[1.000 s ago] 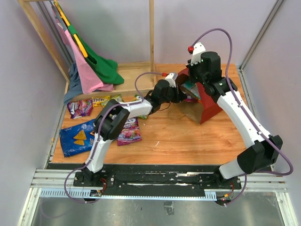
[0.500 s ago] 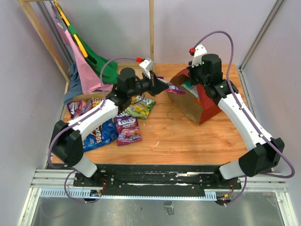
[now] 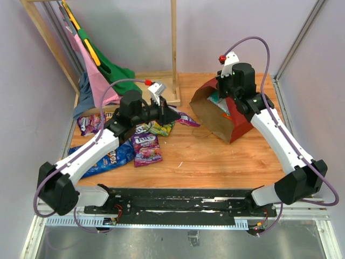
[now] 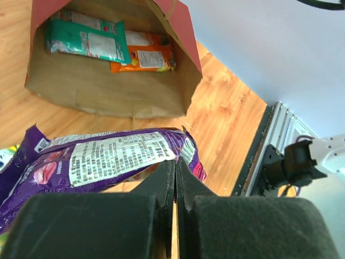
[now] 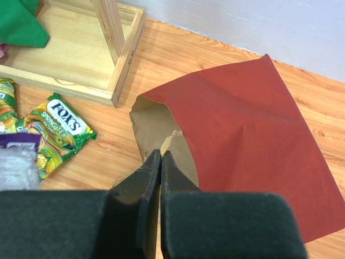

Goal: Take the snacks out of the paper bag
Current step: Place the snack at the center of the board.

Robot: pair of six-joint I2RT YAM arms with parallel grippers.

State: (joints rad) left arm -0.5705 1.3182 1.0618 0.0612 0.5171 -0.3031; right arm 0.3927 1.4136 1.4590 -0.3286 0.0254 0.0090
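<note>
**Ana:** Near the middle of the top view, what does the left gripper (image 3: 176, 114) have?

**Ben:** Its fingers are pinched tight on a purple packet (image 3: 188, 120). The packet hangs just left of the paper bag (image 3: 213, 116), outside it, over the table (image 3: 215, 156).

**Ana:** And the right gripper (image 3: 222, 99)?

**Ben:** It is shut too. It looks like it pinches the bag's top edge and holds the mouth up.

**Ana:** Is the bag empty?

**Ben:** No. A teal packet (image 4: 86, 38) and an orange packet (image 4: 143, 58) lie deep inside.

**Ana:** What step is this?

**Ben:** I think the purple one is going to the pile on the left, by the blue chip bag (image 3: 102, 156). Next, let go there. Then reach in for the teal one.
</note>
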